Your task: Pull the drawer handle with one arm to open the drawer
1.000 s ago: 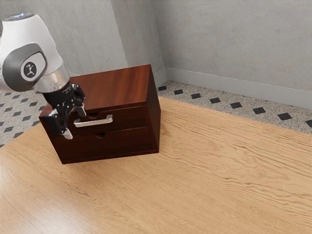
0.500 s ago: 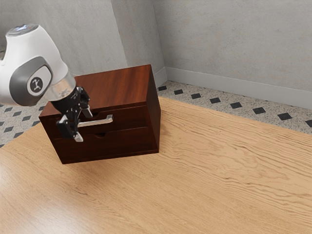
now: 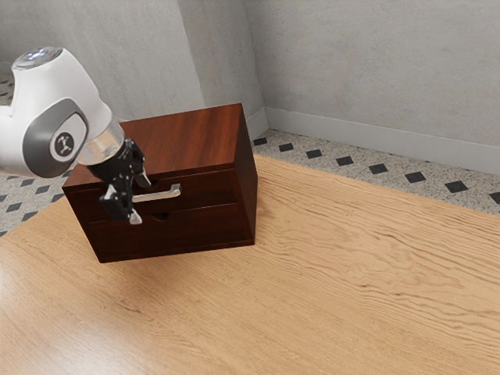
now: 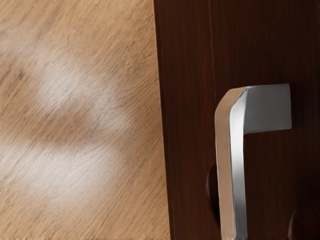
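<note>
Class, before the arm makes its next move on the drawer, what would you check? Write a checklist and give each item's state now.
1. Claw lined up with the silver metal bar handle: ok, it is at the bar's end on the exterior view's left.
2. Claw open: ok, one finger is above the bar and one below.
3. Fingers touching the handle: cannot tell.
4. Upper drawer shut and not yet pulled: ok, its front sits flush.
5. Dark brown wooden cabinet flat on the light wooden tabletop: ok.
</note>
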Available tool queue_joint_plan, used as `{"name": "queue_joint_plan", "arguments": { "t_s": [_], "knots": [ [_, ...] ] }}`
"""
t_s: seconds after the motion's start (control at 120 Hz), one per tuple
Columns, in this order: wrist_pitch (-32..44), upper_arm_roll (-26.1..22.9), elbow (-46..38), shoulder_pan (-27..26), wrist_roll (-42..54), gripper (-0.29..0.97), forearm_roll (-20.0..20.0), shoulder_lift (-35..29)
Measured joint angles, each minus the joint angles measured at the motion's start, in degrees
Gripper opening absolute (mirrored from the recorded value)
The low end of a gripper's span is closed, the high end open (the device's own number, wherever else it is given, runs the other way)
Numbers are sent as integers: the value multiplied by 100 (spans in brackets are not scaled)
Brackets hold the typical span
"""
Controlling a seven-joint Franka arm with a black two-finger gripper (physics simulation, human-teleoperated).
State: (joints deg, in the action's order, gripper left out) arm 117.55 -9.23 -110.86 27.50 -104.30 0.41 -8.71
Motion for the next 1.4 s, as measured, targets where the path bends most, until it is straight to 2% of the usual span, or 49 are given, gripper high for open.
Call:
{"name": "queue_joint_plan", "arguments": {
  "t_s": [0.142, 0.283, 0.567, 0.908, 1.4],
  "knots": [
    [83, 0, -4, -17, -67, 49, 2, -4],
    [123, 34, -8, -21, -114, 40, 4, -5],
    [166, 53, 12, 36, -167, 33, 33, 155],
    [213, 52, -25, 2, -205, 15, 2, 152],
    [372, 54, -255, -53, -231, 8, 1, 59]
  ]
}}
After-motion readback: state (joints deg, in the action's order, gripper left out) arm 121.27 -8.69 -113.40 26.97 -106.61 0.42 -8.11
